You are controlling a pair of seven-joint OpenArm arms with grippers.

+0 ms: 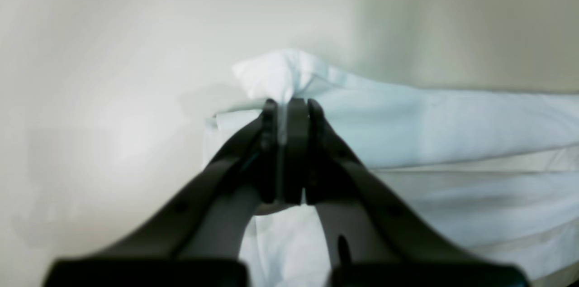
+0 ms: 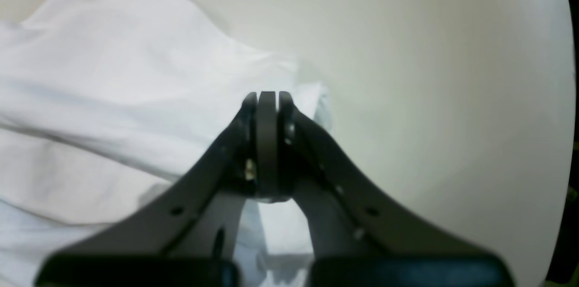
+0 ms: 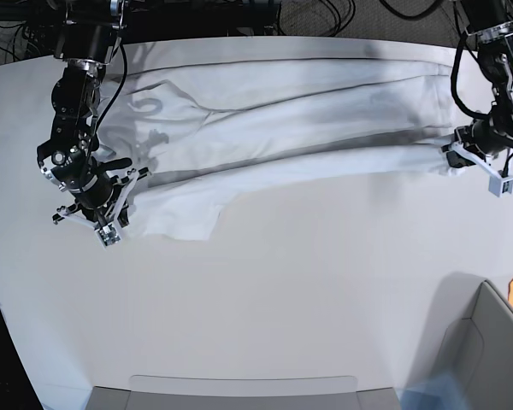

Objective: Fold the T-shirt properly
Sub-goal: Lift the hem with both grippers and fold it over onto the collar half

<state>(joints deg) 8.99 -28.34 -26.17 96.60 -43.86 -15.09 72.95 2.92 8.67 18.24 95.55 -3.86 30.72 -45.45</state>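
We had the thin, soft white cotton T-shirt (image 3: 291, 128) stretched across the smooth white tabletop (image 3: 282, 290), our left gripper (image 1: 286, 110) and right gripper (image 2: 268, 99) each pinching an end. Limp and light, it seemed best gripped at hems.

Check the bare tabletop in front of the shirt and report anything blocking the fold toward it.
Nothing visible blocks it. Both the left gripper and the right gripper are already shut on the T-shirt, and the tabletop in front of it is bare. The grey bin sits off at the corner.
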